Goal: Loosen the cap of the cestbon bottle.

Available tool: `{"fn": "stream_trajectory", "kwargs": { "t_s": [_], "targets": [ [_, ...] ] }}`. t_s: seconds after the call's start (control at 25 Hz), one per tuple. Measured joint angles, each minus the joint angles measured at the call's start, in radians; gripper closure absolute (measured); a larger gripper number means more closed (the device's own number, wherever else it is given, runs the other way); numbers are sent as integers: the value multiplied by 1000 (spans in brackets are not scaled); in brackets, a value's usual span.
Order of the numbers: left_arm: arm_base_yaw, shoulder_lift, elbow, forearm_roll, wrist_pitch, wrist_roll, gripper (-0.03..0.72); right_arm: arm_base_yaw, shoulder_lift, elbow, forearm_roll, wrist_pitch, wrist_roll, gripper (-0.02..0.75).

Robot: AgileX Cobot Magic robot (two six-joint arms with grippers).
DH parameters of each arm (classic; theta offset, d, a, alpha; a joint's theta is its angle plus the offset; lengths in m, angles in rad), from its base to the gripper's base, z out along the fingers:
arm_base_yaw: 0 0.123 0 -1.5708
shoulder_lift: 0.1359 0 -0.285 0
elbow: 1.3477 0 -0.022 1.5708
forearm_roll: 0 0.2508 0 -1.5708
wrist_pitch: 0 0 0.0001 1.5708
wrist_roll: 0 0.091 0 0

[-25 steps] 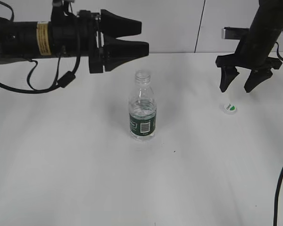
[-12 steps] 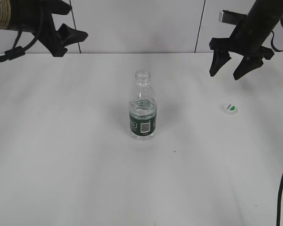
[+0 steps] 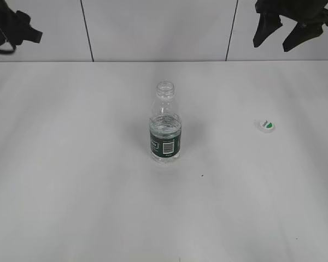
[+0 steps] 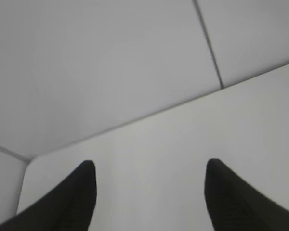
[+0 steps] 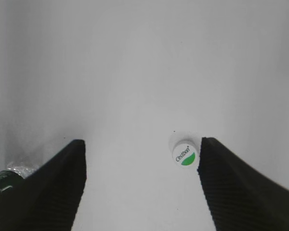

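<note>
The cestbon bottle (image 3: 165, 125) stands upright mid-table with its neck open and no cap on it; its green label shows at the lower left of the right wrist view (image 5: 2, 180). The cap (image 3: 265, 125) lies on the table to the bottle's right, and shows in the right wrist view (image 5: 185, 153). My right gripper (image 3: 287, 35) is open and empty, raised high above the cap near the top right; in its wrist view the jaws (image 5: 142, 154) are spread wide. My left gripper (image 4: 149, 175) is open and empty, pulled back to the far top left (image 3: 22, 30).
The white table (image 3: 98, 191) runs back to a tiled wall (image 3: 153, 27). The left wrist view shows the table's far corner and wall (image 4: 111, 72).
Both arms have pulled away. The left gripper moved from above the bottle to the far top left. The right gripper rose from just above the cap. Bottle and cap stayed put.
</note>
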Motion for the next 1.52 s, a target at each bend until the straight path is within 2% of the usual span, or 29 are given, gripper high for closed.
{"fn": "stream_trajectory", "kwargs": {
  "t_s": [0.12, 0.2, 0.32, 0.44, 0.56, 0.72, 0.84, 1.04, 1.24, 1.52],
  "targets": [
    [1, 0, 0, -313, 87, 172, 263, 0, -19, 0, -25, 1, 0, 183],
    [-2, 0, 0, -561, 136, 366, 276, 0, -29, 0, -39, 1, 1, 183],
    [-18, 0, -5, -856, 241, 629, 300, 0, -43, 0, -50, 2, 1, 183],
    [-27, 0, -56, -1033, 410, 714, 313, 0, -63, 0, -52, 2, 1, 183],
    [-27, 0, -143, -1089, 588, 732, 316, 0, -88, 0, -80, 2, 1, 183],
    [-23, 0, -254, -1113, 791, 736, 317, 0, -122, 11, -107, 3, 1, 183],
    [-12, -4, -281, -1118, 902, 742, 330, 0, -172, 69, -118, 3, 1, 183],
    [16, -4, -281, -1189, 941, 802, 386, 0, -305, 244, -135, 3, 0, 183],
    [17, -23, -271, -1254, 942, 810, 435, 0, -467, 460, -144, 3, 0, 183],
    [17, -190, -103, -1252, 942, 816, 442, 0, -718, 731, -144, 3, 0, 183]
  ]
}}
